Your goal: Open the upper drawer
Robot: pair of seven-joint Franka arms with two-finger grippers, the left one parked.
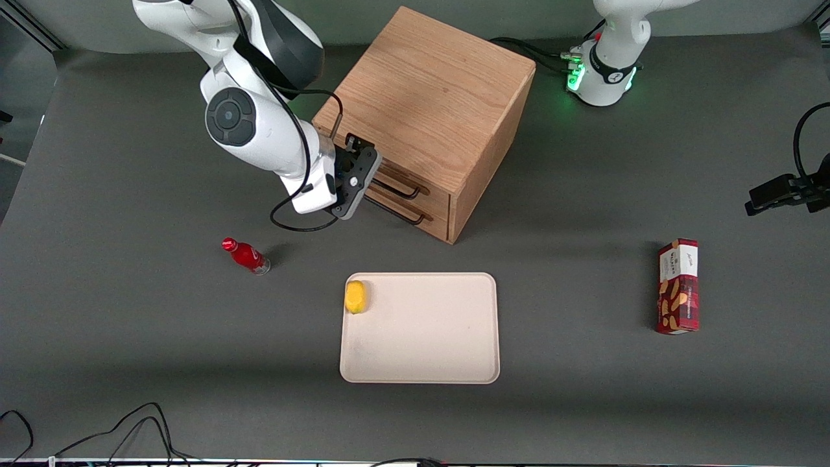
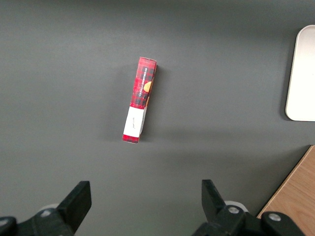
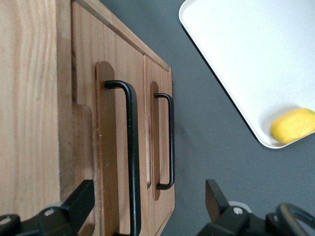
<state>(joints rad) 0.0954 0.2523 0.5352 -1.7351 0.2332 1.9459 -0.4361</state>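
The wooden cabinet (image 1: 428, 110) stands toward the back of the table, with two oak drawers in its front. The upper drawer (image 1: 436, 193) (image 3: 112, 147) sits flush with the lower drawer (image 1: 436, 224) (image 3: 160, 78), and each carries a long black bar handle. My right gripper (image 1: 364, 176) (image 3: 147, 209) is right in front of the drawers, at the working arm's end of the upper drawer's handle (image 1: 397, 189) (image 3: 132, 157). It is open. The handle is still beyond the fingertips and neither finger touches it. The lower handle (image 3: 171, 142) also lies beyond the fingertips.
A cream tray (image 1: 428, 337) (image 3: 236, 54) with a yellow lemon-like fruit (image 1: 355, 296) (image 3: 293, 125) lies nearer the front camera than the cabinet. A red bottle (image 1: 246, 255) lies toward the working arm's end. A red snack box (image 1: 678, 286) (image 2: 141, 100) lies toward the parked arm's end.
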